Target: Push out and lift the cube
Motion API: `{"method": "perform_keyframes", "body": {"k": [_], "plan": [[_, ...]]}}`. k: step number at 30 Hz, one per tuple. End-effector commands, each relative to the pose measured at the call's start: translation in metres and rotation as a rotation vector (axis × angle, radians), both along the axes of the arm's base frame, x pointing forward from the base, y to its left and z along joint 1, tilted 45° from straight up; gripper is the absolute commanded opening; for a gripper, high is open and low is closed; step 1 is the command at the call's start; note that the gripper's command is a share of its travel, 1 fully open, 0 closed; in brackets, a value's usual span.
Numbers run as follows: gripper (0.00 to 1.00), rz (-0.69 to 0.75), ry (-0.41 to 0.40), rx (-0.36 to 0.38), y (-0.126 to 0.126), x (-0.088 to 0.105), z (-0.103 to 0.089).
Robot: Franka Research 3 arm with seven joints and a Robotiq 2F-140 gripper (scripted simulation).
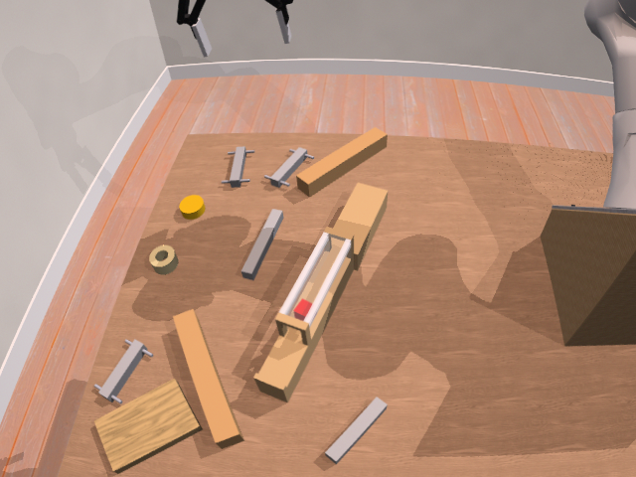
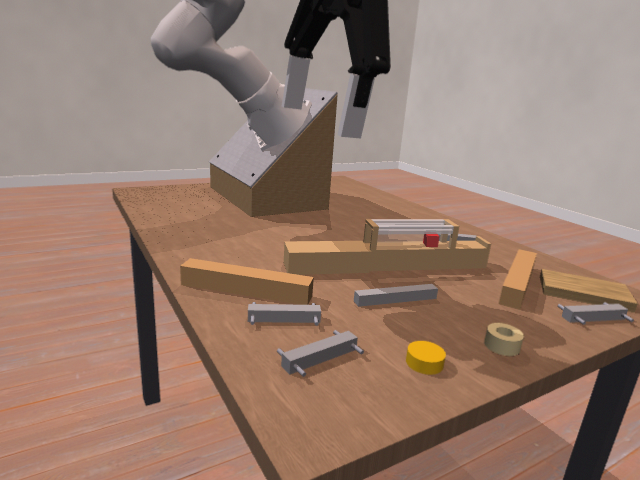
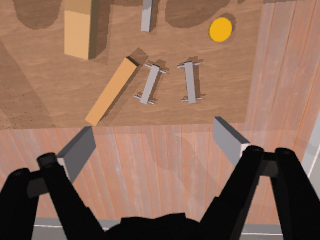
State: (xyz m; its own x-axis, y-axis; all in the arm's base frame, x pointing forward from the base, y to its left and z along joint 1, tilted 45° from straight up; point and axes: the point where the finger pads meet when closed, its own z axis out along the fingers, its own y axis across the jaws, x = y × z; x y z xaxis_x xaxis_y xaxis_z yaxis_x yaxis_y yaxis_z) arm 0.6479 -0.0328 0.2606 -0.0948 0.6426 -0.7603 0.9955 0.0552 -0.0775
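A small red cube (image 1: 303,308) (image 2: 431,239) sits inside the channel (image 1: 287,370) (image 2: 361,258), a long wooden base with white rails as a roof. The cube lies near the end that has the short ledge and raised lip (image 1: 279,382) (image 2: 478,242). The other end is a long flat block (image 1: 365,205) (image 2: 310,248). My gripper (image 1: 245,46) (image 2: 323,119) (image 3: 153,132) is open and empty. It hangs high above the table's far edge, well away from the channel. The cube is out of the wrist view.
Two plain grey bars (image 1: 262,241) (image 1: 357,428) and three pinned bars (image 1: 237,165) (image 1: 287,166) (image 1: 123,371) lie around the channel. Also there: two orange planks (image 1: 341,160) (image 1: 205,377), a yellow disc (image 1: 191,206), a ring (image 1: 163,258), a wood board (image 1: 146,423), and the arm's wedge mount (image 1: 590,271).
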Motion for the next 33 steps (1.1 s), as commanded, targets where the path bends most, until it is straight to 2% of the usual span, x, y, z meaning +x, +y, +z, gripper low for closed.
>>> {"method": "perform_keyframes", "body": {"k": [1,17,18,19,20,21,23,24,25,29,30,33], "plan": [[1.0,0.0,0.0,0.0,0.0,0.0,0.0],[1.0,0.0,0.0,0.0,0.0,0.0,0.0],[0.0,0.0,-0.003,0.0,0.0,0.0,-0.002],[0.0,-0.002,-0.017,-0.002,0.0,0.002,-0.014],[0.0,-0.004,-0.047,-0.003,0.002,0.005,-0.04],[0.0,-0.008,-0.088,0.002,0.003,0.006,-0.075],[0.0,-0.008,-0.088,0.002,0.004,0.006,-0.078],[0.0,-0.014,-0.133,0.016,0.006,0.003,-0.114],[0.0,-0.014,-0.133,0.016,0.007,0.004,-0.124],[0.0,-0.014,-0.133,0.016,0.007,0.004,-0.124],[0.0,-0.023,-0.172,0.038,0.011,-0.005,-0.17],[0.0,-0.023,-0.172,0.038,0.011,-0.005,-0.17]]}}
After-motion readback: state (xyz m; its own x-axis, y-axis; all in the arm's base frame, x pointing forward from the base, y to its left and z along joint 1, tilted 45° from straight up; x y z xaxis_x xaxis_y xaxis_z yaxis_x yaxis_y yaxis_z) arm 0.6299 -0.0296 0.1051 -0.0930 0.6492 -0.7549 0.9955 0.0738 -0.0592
